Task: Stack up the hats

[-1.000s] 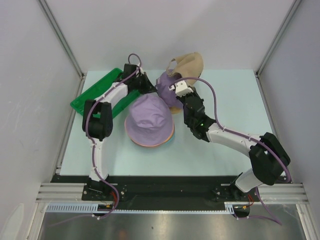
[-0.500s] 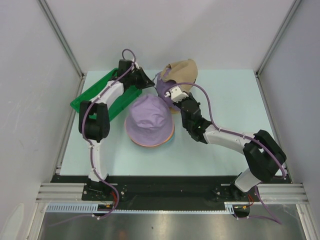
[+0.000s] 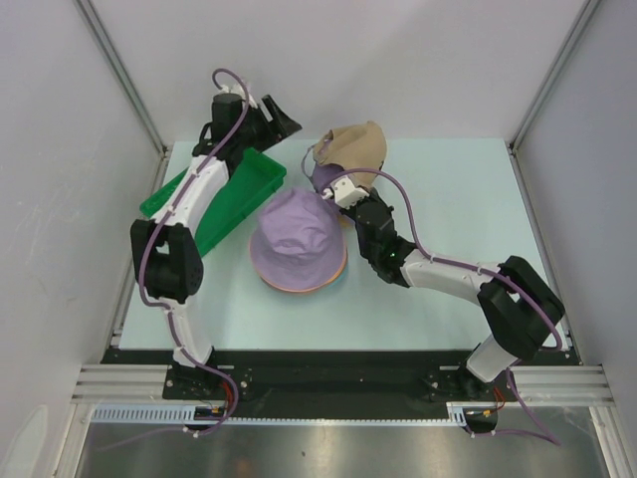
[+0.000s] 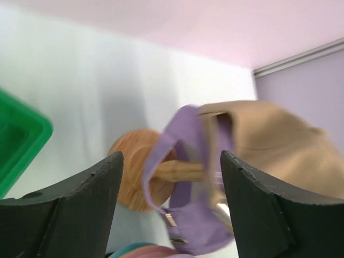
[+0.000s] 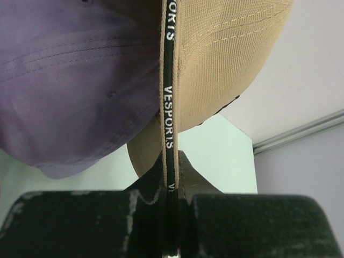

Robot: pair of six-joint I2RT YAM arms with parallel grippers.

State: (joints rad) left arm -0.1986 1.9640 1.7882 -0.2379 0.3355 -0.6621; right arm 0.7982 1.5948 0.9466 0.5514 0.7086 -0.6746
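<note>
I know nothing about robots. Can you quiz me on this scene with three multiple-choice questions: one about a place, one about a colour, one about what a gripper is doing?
1. Where is the green tray? A) left of the hat stack B) right of it C) on top of it
2. The top hat is: A) tan B) lavender C) black
3. The right gripper is: A) wide open B) out of sight C) shut on the tan cap
Answers: 1A, seen from above; 2B, lavender crown uppermost; 3C, cap's band pinched in it.
</note>
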